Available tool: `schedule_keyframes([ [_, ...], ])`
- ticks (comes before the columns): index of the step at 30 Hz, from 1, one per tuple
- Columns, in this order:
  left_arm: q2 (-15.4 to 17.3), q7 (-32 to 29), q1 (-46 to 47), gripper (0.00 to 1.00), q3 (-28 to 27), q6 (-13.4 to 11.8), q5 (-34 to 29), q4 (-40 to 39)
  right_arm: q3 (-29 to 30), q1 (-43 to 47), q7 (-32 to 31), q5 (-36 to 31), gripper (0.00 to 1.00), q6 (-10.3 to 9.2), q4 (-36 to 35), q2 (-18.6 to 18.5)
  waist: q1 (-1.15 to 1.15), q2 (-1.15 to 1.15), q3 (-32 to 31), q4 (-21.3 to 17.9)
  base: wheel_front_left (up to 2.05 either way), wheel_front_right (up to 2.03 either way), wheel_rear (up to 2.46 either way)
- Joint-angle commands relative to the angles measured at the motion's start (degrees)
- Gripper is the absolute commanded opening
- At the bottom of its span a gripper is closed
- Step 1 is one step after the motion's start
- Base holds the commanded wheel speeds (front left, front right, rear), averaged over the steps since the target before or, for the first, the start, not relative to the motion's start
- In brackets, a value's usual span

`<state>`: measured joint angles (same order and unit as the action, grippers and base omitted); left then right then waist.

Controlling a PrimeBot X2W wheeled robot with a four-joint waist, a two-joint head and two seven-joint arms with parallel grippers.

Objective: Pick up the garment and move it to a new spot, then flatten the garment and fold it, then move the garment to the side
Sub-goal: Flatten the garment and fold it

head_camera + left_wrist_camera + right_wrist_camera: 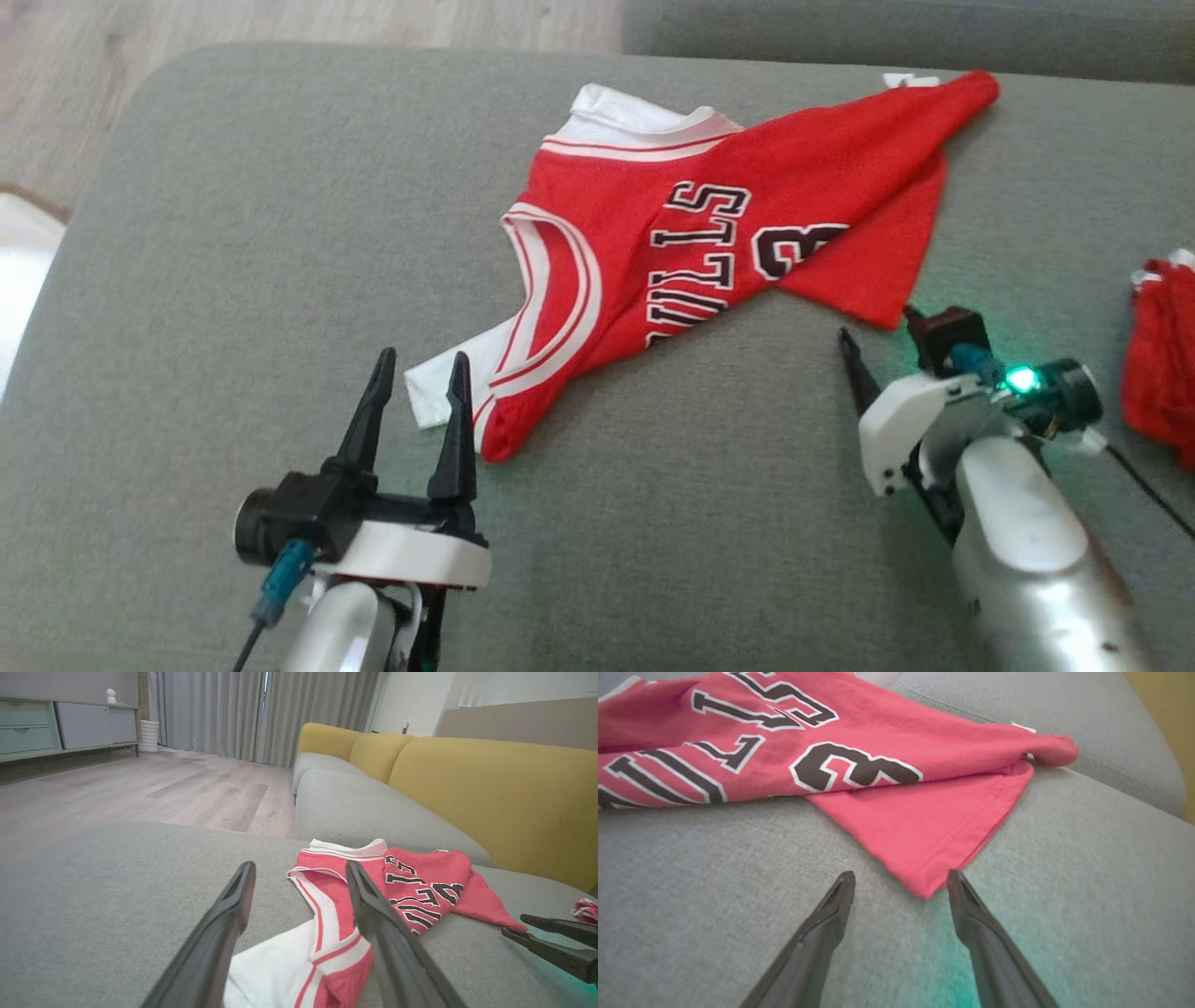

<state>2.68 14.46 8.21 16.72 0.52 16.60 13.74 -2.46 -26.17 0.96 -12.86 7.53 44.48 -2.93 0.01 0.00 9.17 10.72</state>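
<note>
A red jersey (672,243) with white trim and black-and-white lettering was seen lying rumpled on a grey cushion (233,280), toward its far edge and right of centre. One lower corner was stuck out from under the fold that cut off the number, and a white corner was stuck out toward the near left.

The left gripper (423,357) was held wide open with nothing in it. Its fingertips were placed at that white corner and the striped armhole edge; contact could not be told.

The right gripper (876,324) was also spread open and empty. In the right wrist view the red hem corner was seen between its fingertips, the right fingertip (955,877) just beside the hem. A green light (1020,380) was lit on that wrist.

A second red garment (1162,364) was bunched at the cushion's right edge, near the right arm and well apart from the jersey.

Another grey seat cushion (887,28) was set beyond the far edge, with a yellow backrest (490,788) behind it. Wooden floor (140,788), grey curtains (233,714) and a low cabinet (70,723) were seen farther off.
</note>
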Motion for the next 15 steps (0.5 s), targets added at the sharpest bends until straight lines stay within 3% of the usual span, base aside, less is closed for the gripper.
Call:
schedule_keyframes([
  [1,0.20,0.54,2.41,1.00,-1.33,-0.15,0.44,-1.73,-0.15,-3.33,0.38,-1.82,1.00,-0.04,0.33,0.00,-0.01,0.00,1.13,1.32,0.00,0.00,0.00],
  [9,0.20,0.54,3.70,1.00,-0.60,-0.42,1.19,-1.78,4.79,-8.09,0.64,-8.23,1.00,-0.04,8.12,-0.15,-0.01,0.00,2.65,3.10,0.00,0.00,0.00],
  [10,0.20,0.54,3.76,1.00,-0.56,-0.46,1.23,-1.80,5.57,-8.47,0.50,-8.64,0.13,-0.04,8.88,-0.13,-0.01,0.00,2.74,3.17,0.00,0.00,0.00],
  [11,0.20,0.54,3.82,1.00,-0.53,-0.51,1.27,-1.82,6.08,-8.80,0.71,-9.17,0.00,-0.04,9.43,-0.12,-0.01,0.00,2.80,3.21,0.00,0.00,0.00],
  [15,0.20,0.54,3.76,1.00,-0.80,-0.86,1.35,-1.69,8.09,-9.34,2.39,-10.77,0.00,-0.04,10.94,-0.04,-0.01,0.00,2.45,2.59,0.00,0.00,0.00],
])
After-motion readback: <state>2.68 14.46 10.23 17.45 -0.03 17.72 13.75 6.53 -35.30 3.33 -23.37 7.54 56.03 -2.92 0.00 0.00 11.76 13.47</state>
